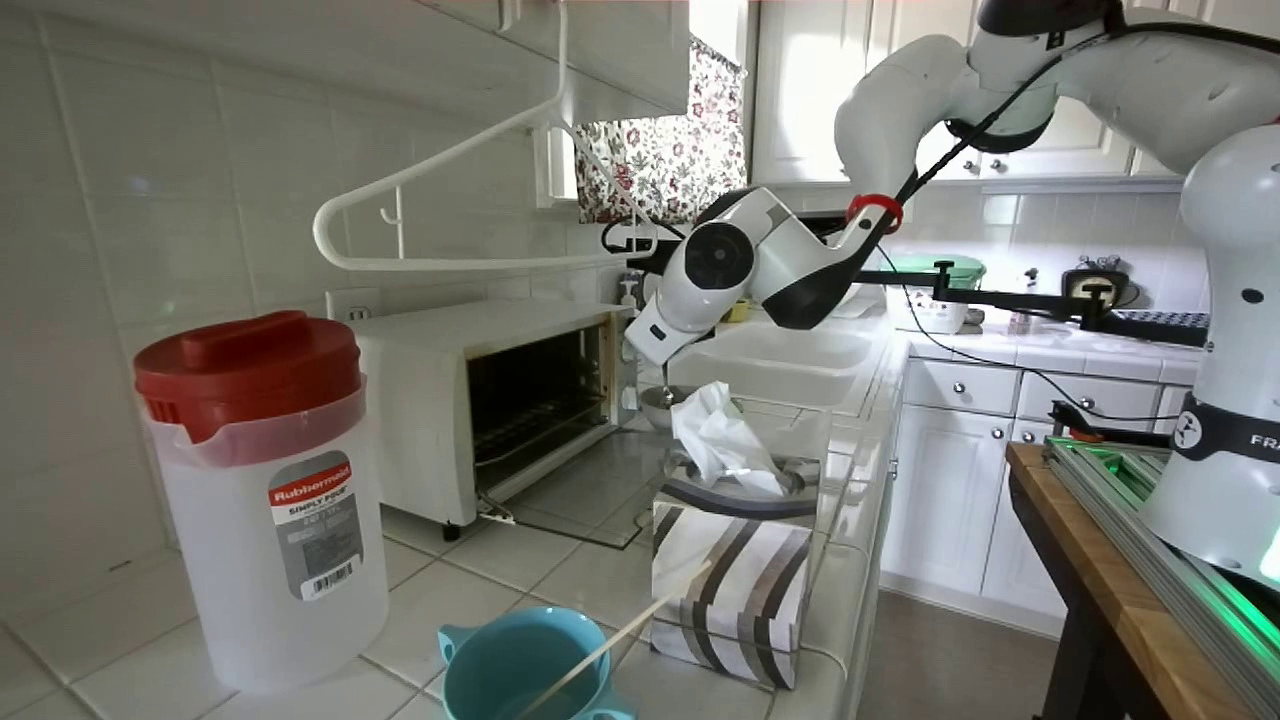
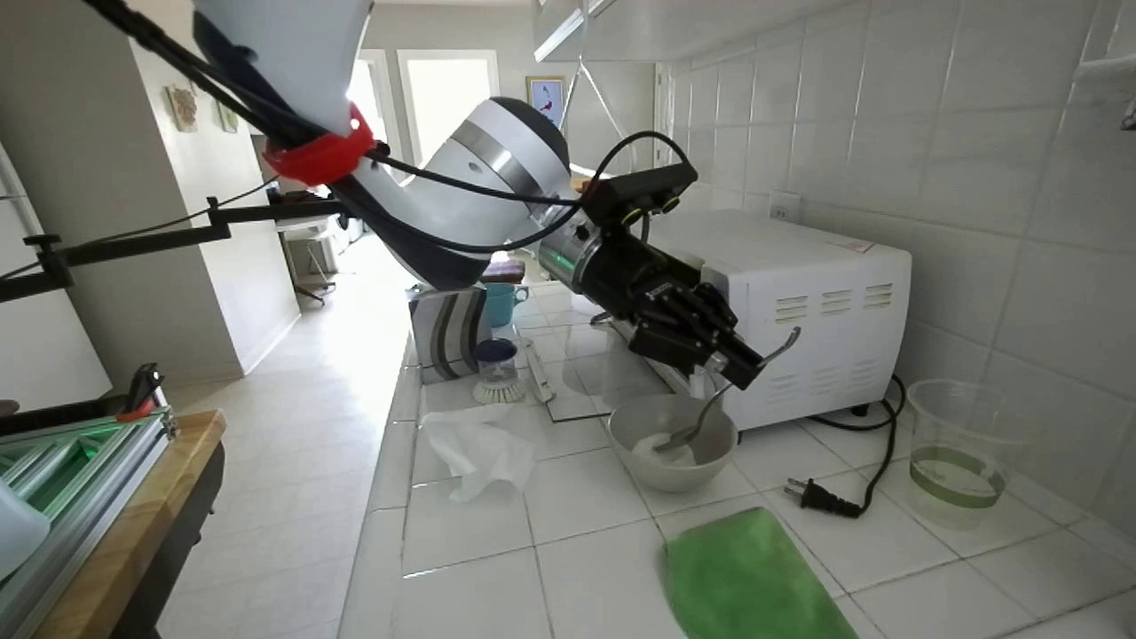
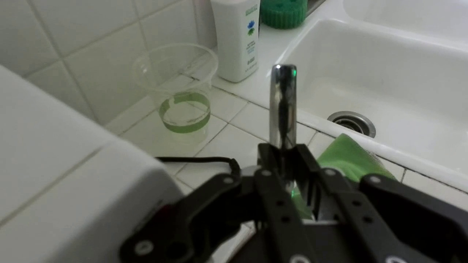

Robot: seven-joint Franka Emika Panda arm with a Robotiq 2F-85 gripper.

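My gripper (image 2: 744,366) is shut on a metal utensil (image 2: 781,344) and holds it tilted. The utensil's shiny handle end sticks out past the fingertips (image 3: 282,149) in the wrist view, where the handle (image 3: 282,106) points up. The utensil's lower end reaches into a small grey bowl (image 2: 672,477) on the tiled counter; I cannot tell whether it is a fork or a spoon. A white substance (image 2: 667,451) lies in the bowl. In an exterior view the bowl (image 1: 655,408) is partly hidden, and the fingers are hidden behind the wrist.
A white toaster oven (image 2: 816,324) with its glass door (image 1: 585,490) open stands beside the bowl. Nearby are a green cloth (image 2: 754,577), a clear cup (image 2: 957,475), a plug (image 2: 830,499), a tissue box (image 1: 730,590), a brush (image 2: 497,368) and a sink (image 3: 395,80).
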